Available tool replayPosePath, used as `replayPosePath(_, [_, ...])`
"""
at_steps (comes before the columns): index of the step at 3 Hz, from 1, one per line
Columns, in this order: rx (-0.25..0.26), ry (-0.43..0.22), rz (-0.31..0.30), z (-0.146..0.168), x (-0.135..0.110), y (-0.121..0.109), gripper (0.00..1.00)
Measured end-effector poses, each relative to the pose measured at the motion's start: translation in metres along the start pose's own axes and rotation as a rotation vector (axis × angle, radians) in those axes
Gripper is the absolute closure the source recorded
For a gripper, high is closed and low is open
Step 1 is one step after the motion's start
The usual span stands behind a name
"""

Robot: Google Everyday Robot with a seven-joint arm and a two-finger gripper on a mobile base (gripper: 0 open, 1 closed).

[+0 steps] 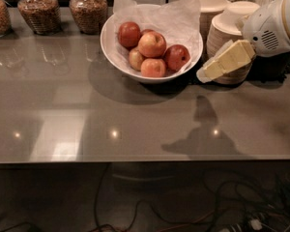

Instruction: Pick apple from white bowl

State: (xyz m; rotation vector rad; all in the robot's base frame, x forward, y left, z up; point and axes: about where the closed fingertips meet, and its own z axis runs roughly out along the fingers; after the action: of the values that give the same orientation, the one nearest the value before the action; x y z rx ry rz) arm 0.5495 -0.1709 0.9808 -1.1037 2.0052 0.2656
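"Where was the arm, from where you stood?"

"The cream-coloured plastic gripper (pixel 210 70) hung near the far right corner of the glossy grey bench (pixel 135 124). It was just in front of the stacked tan paper bowls (pixel 221 25) and beside the wide glossy white bowl (pixel 108 50), but short of its rim. Open or closed, I couldn't tell."

"And the apple?"

"The big round pale orange-red apple (pixel 152 44) sat on top of the pile inside that bowl, by the far edge, untouched."

"So how far along?"

"Barely begun, I'd say. Reaching over the rim, the grasp and the lift were all left to do."
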Motion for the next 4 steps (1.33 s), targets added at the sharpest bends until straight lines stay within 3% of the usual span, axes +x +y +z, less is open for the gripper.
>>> replayPosePath(1, [0.0, 0.0, 0.0, 0.0, 0.0, 0.0, 0.0])
replayPosePath(2, [0.022, -0.073, 0.002, 0.01, -0.011, -0.002, 0.0])
replayPosePath(3, [0.036, -0.231, 0.002, 0.04, -0.047, -0.003, 0.0])
replayPosePath(4, [0.018, -0.347, -0.008, 0.067, -0.082, 0.001, 0.0])
